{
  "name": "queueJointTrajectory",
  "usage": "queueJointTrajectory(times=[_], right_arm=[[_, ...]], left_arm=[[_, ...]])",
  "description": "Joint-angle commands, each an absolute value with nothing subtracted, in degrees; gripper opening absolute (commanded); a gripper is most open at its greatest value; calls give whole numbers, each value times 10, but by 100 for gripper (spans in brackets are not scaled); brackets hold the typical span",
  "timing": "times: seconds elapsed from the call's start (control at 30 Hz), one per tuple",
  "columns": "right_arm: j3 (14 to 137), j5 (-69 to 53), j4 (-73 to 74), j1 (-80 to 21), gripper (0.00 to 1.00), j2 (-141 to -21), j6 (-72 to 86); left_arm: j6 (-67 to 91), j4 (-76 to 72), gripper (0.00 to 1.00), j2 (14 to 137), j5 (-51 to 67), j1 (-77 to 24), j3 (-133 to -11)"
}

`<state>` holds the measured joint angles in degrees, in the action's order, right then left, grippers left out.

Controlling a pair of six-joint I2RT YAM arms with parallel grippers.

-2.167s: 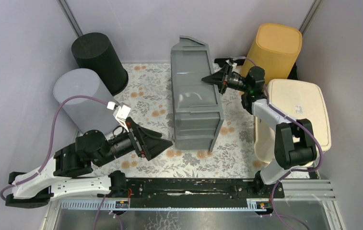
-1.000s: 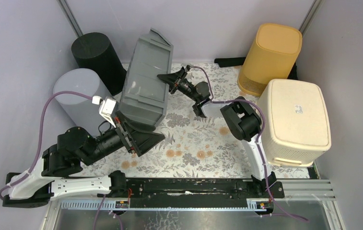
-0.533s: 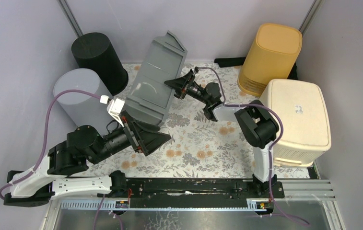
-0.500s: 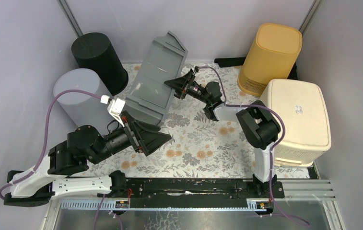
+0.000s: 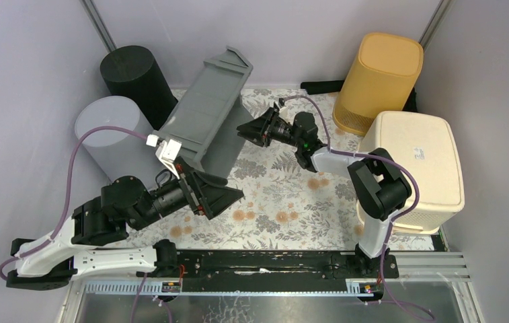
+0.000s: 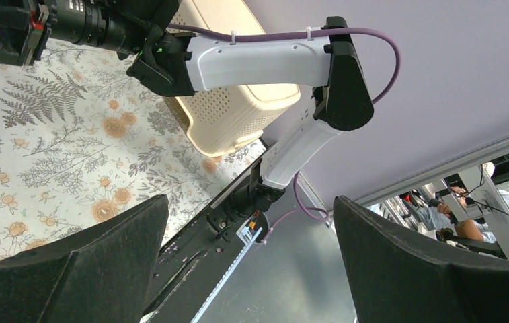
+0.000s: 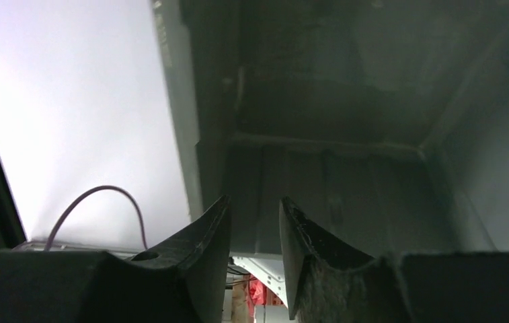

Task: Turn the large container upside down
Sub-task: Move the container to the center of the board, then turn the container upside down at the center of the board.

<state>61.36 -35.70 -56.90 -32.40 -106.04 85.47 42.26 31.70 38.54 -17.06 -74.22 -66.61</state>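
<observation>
Large container (image 5: 201,124) leans tilted on the floral mat (image 5: 285,195) in the top view. The left gripper (image 5: 228,195) sits at its near end and the right gripper (image 5: 243,129) beside its open side, apparently to steady the flip. Half a second ago it stood steeper. Left wrist view: jaws wide, empty. Right wrist view: jaws narrow, nothing between, facing the interior.

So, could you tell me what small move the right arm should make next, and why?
Probably nudge the right gripper leftward against the grey container to tip it further. The container is tilted, not yet inverted, with its open side facing that gripper. The open left gripper sits at its lower end like a stop.
</observation>
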Motion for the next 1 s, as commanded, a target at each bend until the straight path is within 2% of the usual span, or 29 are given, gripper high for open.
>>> queueJointTrajectory(times=[0.0,0.17,0.3,0.4,0.97], right_arm=[[607,-379,-539,-320,41,-1039,817],[627,-387,-517,-322,53,-1023,804],[664,-374,-444,-330,66,-999,769],[712,-362,-389,-343,71,-1000,748],[864,-266,-280,-408,74,-1100,759]], left_arm=[[421,283,100,383,-171,-746,-658],[416,283,100,382,-174,-745,-664],[407,296,100,381,-187,-745,-677],[402,303,100,377,-196,-745,-684],[412,305,100,335,-191,-745,-657]])
